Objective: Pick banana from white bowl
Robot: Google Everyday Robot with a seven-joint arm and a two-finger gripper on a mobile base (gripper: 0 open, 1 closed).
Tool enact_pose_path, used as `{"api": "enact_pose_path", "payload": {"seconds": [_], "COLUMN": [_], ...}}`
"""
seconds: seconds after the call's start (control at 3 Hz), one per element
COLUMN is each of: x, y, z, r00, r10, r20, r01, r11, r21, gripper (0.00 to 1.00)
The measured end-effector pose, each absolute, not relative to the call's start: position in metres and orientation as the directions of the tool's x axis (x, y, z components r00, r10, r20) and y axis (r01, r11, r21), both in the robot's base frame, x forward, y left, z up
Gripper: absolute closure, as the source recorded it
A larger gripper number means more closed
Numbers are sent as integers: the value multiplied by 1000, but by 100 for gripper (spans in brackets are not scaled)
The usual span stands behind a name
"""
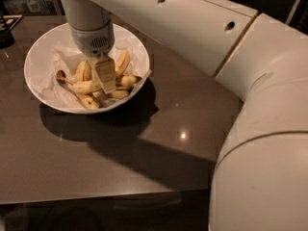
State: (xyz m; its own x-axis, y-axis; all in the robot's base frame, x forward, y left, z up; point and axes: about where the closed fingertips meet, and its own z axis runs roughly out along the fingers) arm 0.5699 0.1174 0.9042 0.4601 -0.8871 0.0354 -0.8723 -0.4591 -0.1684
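Gripper (106, 82) down inside the white bowl (34, 57), amid the fruit; whether spread or pinching, cannot tell. Banana (82, 86) lies in bowl, right end hidden behind gripper.

Glossy brown table (57, 172), dark room behind.
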Motion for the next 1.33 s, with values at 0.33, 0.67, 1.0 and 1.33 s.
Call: {"api": "enact_pose_path", "payload": {"seconds": [0.33, 0.67, 1.0, 1.33], "x": [576, 579, 574, 578], "y": [119, 117, 113, 118], "z": [896, 881, 869, 868], "r00": [463, 459, 458, 460], "r10": [-886, -888, -887, -887], "r20": [36, 35, 57, 46], "r01": [-873, -879, -881, -878], "r11": [-463, -460, -462, -462], "r21": [-155, -125, -101, -122], "gripper": [37, 40, 58, 83]}}
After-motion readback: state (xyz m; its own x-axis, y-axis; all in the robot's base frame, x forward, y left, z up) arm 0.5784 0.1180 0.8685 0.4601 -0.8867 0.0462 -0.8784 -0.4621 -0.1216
